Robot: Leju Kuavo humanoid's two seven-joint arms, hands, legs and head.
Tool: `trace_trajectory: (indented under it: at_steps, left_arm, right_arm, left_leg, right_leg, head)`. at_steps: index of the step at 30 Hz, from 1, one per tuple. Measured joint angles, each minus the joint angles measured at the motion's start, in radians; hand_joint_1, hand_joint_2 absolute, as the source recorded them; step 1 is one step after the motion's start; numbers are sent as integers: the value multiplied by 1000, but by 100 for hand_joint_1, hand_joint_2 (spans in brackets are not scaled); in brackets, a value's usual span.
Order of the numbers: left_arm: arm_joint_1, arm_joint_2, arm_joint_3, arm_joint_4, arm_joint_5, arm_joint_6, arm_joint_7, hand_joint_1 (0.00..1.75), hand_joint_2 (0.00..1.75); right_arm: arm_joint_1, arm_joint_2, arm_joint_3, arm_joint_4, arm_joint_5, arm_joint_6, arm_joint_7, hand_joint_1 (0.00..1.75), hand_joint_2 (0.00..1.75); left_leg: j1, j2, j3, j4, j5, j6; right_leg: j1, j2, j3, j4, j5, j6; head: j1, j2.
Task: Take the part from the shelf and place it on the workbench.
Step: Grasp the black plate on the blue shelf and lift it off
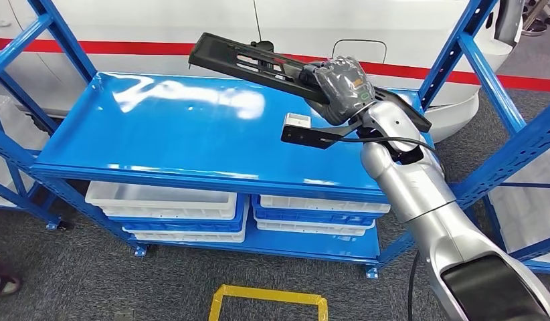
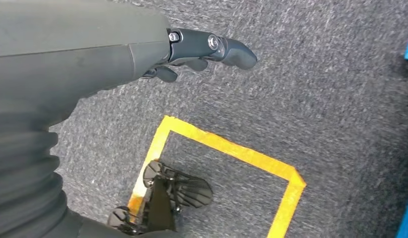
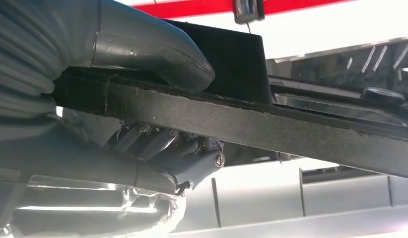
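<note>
Fingers (image 3: 192,158) of my right hand (image 1: 342,83) are wrapped under the part (image 1: 259,63), and the thumb (image 3: 157,49) presses on its upper face, so the hand grips it firmly. The part is a long, flat, black plastic piece with slotted openings. It is held clear of the blue shelf (image 1: 178,127), tilted, with its far end pointing away to the left and higher than the end that passes behind my wrist. A black bracket with a small white block (image 1: 299,120) projects from that wrist, just above the shelf top.

My right arm (image 1: 419,194) comes up from the lower right and crosses the front right corner of the shelf. In the right wrist view the edge of the part runs between thumb and fingers as a thick dark bar with a rough, foam-like rim.

My left hand (image 2: 202,52) hangs over grey carpet (image 2: 316,99). Its fingers are extended, slightly apart, and hold nothing. Yellow floor tape (image 2: 232,146) forms a square outline on the carpet below it.

The shelf top is glossy blue and bare where the part hangs over it. On the tier below sit stacked white trays (image 1: 165,200) on the left and more white trays (image 1: 319,214) on the right. Blue uprights (image 1: 460,60) frame the rack. Behind it stands a white car body with a red stripe (image 1: 158,48)
</note>
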Motion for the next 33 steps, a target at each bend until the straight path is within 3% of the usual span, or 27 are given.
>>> trace_trajectory:
  at_steps: [1,3,4,6,7,9,11,13,14,15,16,18,20,21,23,24,25,26,28,29,30,31,33]
  left_arm:
    - [0,-1,0,0,0,0,0,0,175]
    - [0,-4,0,0,0,0,0,0,175]
    - [0,-4,0,0,0,0,0,0,175]
    - [0,-4,0,0,0,1,0,0,175]
    - [0,-4,0,0,0,1,0,0,175]
    - [2,-3,1,0,0,3,0,0,175]
    - [4,-2,1,0,0,4,0,0,175]
    - [4,-2,1,0,0,4,0,0,175]
    - [3,-2,1,0,0,4,0,0,175]
    - [3,-2,1,0,0,4,0,0,175]
    - [3,-2,1,0,0,4,0,0,175]
    - [1,-2,1,0,0,4,-1,0,175]
    - [-1,0,1,0,0,4,-2,0,175]
    - [-2,0,1,0,-1,4,-2,0,175]
    - [-2,0,1,0,-1,4,-3,0,175]
    - [-3,0,1,0,-1,4,-3,0,175]
    - [-4,0,1,0,0,4,-3,0,175]
    - [-5,0,1,0,0,4,-3,0,175]
    - [-7,0,2,0,-1,4,-3,0,175]
    - [-7,0,2,0,-1,4,-3,0,175]
    - [-7,-1,2,0,-1,4,-3,0,175]
    - [-7,-2,2,0,-1,4,-3,0,175]
    - [-7,-4,2,0,-1,3,-2,0,175]
  right_arm:
    - [1,0,0,3,0,0,-1,175,175]
    - [-3,0,0,8,-1,0,-2,175,175]
    - [-6,1,0,9,-2,0,-3,175,175]
    - [-10,2,0,11,-3,0,-3,175,175]
    - [-10,2,0,13,-4,0,-3,175,175]
    - [-11,3,2,17,-4,0,-4,175,175]
    - [-12,7,4,21,-5,0,-6,175,175]
    - [-13,10,5,25,-5,-1,-6,175,175]
    - [-13,11,6,27,-5,-1,-6,175,175]
    - [-13,11,6,29,-5,-1,-6,175,175]
    - [-12,11,6,30,-5,-1,-6,175,175]
    - [-12,12,6,31,-5,-1,-6,175,175]
    - [-14,12,5,31,-5,-2,-6,175,175]
    - [-15,13,5,31,-5,-2,-7,175,175]
    - [-17,14,5,32,-5,-2,-8,175,175]
    - [-17,13,5,32,-6,-2,-9,175,175]
    - [-18,12,5,33,-6,-3,-9,175,175]
    - [-19,10,5,34,-6,-3,-9,175,175]
    - [-20,7,5,35,-6,-3,-9,175,175]
    - [-19,6,5,36,-7,-3,-9,175,175]
    - [-18,5,5,36,-7,-3,-9,175,175]
    - [-17,5,5,37,-7,-3,-9,175,175]
    - [-16,5,5,37,-6,-4,-9,175,175]
  left_leg:
    - [1,0,-8,2,5,-3]
    - [1,-2,-25,13,12,-11]
    - [0,-2,-35,21,14,-17]
    - [-4,-3,-52,38,22,-28]
    - [-5,-5,-58,42,27,-34]
    - [0,-7,-72,55,19,-43]
    - [7,-6,-97,121,-51,-53]
    - [10,-5,-130,248,-147,-61]
    - [10,-5,-139,304,-173,-63]
    - [10,-5,-136,336,-176,-63]
    - [10,-5,-116,334,-161,-61]
    - [9,-7,-25,228,-121,-48]
    - [2,-10,62,101,-124,-36]
    - [-3,-11,80,68,-134,-30]
    - [-9,-9,80,51,-119,-18]
    - [-9,-6,76,40,-104,-11]
    - [-7,-3,68,29,-85,-2]
    - [-4,0,57,18,-66,5]
    - [-4,3,25,14,-36,11]
    - [-4,3,8,14,-22,9]
    - [-5,4,-10,15,-8,7]
    - [-5,4,-28,16,5,5]
    - [-5,4,-60,20,28,-3]
  right_leg:
    - [-4,-1,18,-19,10,11]
    - [-13,-4,101,-150,48,32]
    - [-14,-2,139,-210,63,36]
    - [-11,2,168,-266,74,33]
    - [-8,5,161,-259,79,28]
    - [-17,4,146,-256,90,14]
    - [-22,1,130,-256,106,-7]
    - [-15,0,110,-256,124,-19]
    - [-12,0,100,-255,132,-21]
    - [-10,0,89,-255,141,-21]
    - [-8,0,78,-255,150,-20]
    - [-5,1,59,-255,168,-15]
    - [-4,1,51,-257,185,-3]
    - [-5,0,49,-259,192,4]
    - [-5,0,48,-270,210,19]
    - [-3,0,43,-270,209,21]
    - [0,0,31,-257,190,19]
    - [3,1,16,-226,156,13]
    - [1,0,-20,-103,62,0]
    - [0,0,-29,-40,36,3]
    - [-1,0,-30,7,31,12]
    - [-1,0,-17,23,47,24]
    - [-4,-1,57,-44,92,42]
  head:
    - [0,0]
    - [1,0]
    - [0,0]
    - [0,0]
    - [-1,0]
    - [-4,0]
    - [-5,0]
    - [-6,0]
    - [-6,0]
    - [-6,0]
    - [-6,0]
    - [-6,0]
    - [-5,0]
    - [-6,0]
    - [-8,0]
    - [-9,0]
    - [-8,0]
    - [-6,0]
    - [-3,0]
    - [-3,0]
    - [-3,0]
    - [-2,0]
    - [-3,0]
